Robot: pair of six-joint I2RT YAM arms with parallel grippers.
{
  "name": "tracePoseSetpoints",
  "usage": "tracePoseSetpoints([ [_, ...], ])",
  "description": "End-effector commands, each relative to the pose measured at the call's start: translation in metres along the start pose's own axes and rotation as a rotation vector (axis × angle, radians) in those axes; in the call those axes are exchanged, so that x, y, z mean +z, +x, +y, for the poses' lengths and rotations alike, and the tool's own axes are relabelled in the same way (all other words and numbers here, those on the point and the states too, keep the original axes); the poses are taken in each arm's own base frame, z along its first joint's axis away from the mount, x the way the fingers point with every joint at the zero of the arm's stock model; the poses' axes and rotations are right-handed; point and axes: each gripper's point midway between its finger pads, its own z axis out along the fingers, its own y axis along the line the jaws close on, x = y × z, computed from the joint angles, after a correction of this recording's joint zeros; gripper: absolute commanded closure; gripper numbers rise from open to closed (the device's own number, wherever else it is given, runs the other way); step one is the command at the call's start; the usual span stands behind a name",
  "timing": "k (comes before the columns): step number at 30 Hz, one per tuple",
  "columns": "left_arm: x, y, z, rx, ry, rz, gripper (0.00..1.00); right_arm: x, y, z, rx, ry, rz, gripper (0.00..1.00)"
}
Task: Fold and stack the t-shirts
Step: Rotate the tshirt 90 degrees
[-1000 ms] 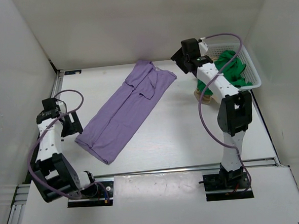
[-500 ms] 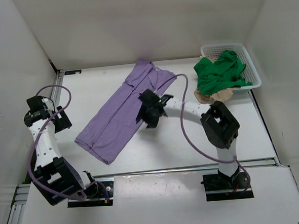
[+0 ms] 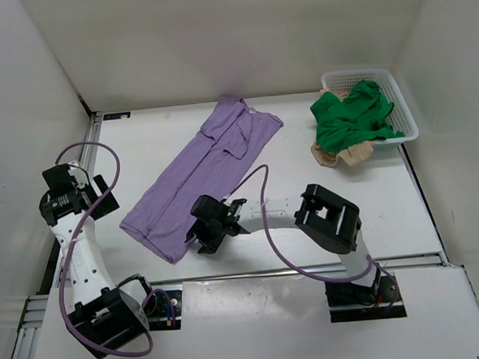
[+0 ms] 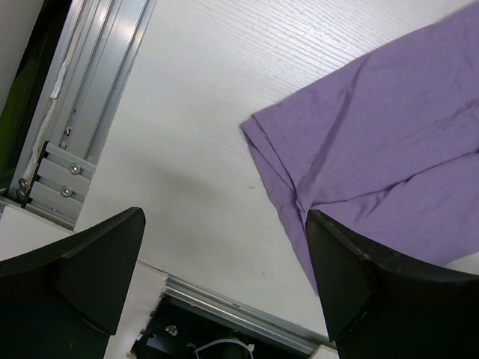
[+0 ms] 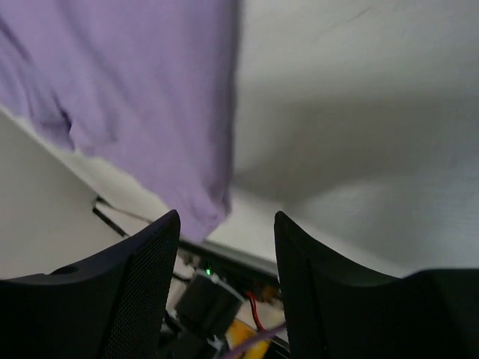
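Right pincer swung to lavender shirt corner, jaws apart, left pincer agape

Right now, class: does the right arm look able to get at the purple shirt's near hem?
Likely yes: the right gripper is open just beside the purple shirt, at its near hem, and nothing lies between them.

White arm links, black joints, looping purple cables
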Motion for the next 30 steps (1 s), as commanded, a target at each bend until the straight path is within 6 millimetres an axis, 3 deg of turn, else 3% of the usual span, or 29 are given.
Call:
tracePoseSetpoints([
  [1, -0.016, -0.011, -0.003, 0.002, 0.021, -0.033, 0.00, 0.008, -0.004, 0.038, 0.131, -0.082, -0.030, 0.42],
  [3, -0.018, -0.012, -0.003, 0.002, 0.021, -0.042, 0.00, 0.018, -0.005, 0.036, 0.132, -0.058, -0.035, 0.42],
  [4, -0.021, -0.013, -0.003, 0.002, 0.021, -0.054, 0.00, 0.017, -0.002, 0.048, 0.131, -0.079, -0.018, 0.42],
  [7, -0.021, -0.010, -0.003, 0.002, 0.021, -0.055, 0.00, 0.026, 0.007, 0.052, 0.134, -0.062, 0.003, 0.42],
  [11, -0.019, -0.007, -0.002, 0.002, 0.012, -0.045, 0.00, 0.031, 0.019, 0.042, 0.147, -0.001, 0.047, 0.47],
  [13, -0.019, -0.007, -0.002, 0.002, 0.012, -0.045, 0.00, 0.035, 0.020, 0.027, 0.150, 0.034, 0.061, 0.51],
  [16, -0.019, -0.007, -0.002, 0.002, 0.012, -0.045, 0.00, 0.040, 0.023, 0.012, 0.181, 0.078, 0.088, 0.69],
  [17, -0.019, -0.007, -0.002, 0.002, 0.012, -0.045, 0.00, 0.043, 0.024, 0.009, 0.183, 0.089, 0.095, 0.84],
  [19, -0.017, -0.006, -0.002, 0.002, 0.012, -0.036, 0.00, 0.043, 0.027, 0.006, 0.194, 0.095, 0.115, 0.98],
  [21, -0.017, -0.006, -0.005, 0.002, 0.033, -0.022, 0.00, 0.038, 0.016, -0.008, 0.186, 0.116, 0.101, 1.00],
  [22, -0.017, -0.003, -0.012, 0.002, 0.068, -0.012, 0.00, 0.027, 0.008, -0.005, 0.181, 0.096, 0.084, 1.00],
  [23, -0.019, 0.002, -0.015, 0.001, 0.090, 0.010, 0.00, 0.026, -0.003, -0.030, 0.184, 0.139, 0.050, 1.00],
  [24, -0.017, 0.009, -0.019, 0.000, 0.111, 0.031, 0.00, 0.021, -0.003, -0.042, 0.173, 0.155, 0.048, 1.00],
  [25, -0.016, 0.012, -0.024, -0.001, 0.139, 0.041, 0.00, 0.005, -0.016, -0.041, 0.161, 0.133, 0.031, 1.00],
  [26, -0.014, 0.012, -0.024, -0.002, 0.139, 0.050, 0.00, 0.002, -0.023, -0.073, 0.148, 0.187, 0.019, 1.00],
  [28, -0.010, 0.021, -0.024, -0.004, 0.139, 0.076, 0.00, -0.018, -0.038, -0.083, 0.077, 0.168, -0.012, 1.00],
  [29, -0.008, 0.022, -0.024, 0.004, 0.132, 0.086, 0.00, -0.022, -0.045, -0.113, 0.058, 0.222, -0.027, 1.00],
  [30, -0.008, 0.023, -0.026, 0.017, 0.131, 0.086, 0.00, -0.028, -0.048, -0.123, 0.040, 0.230, -0.028, 1.00],
])
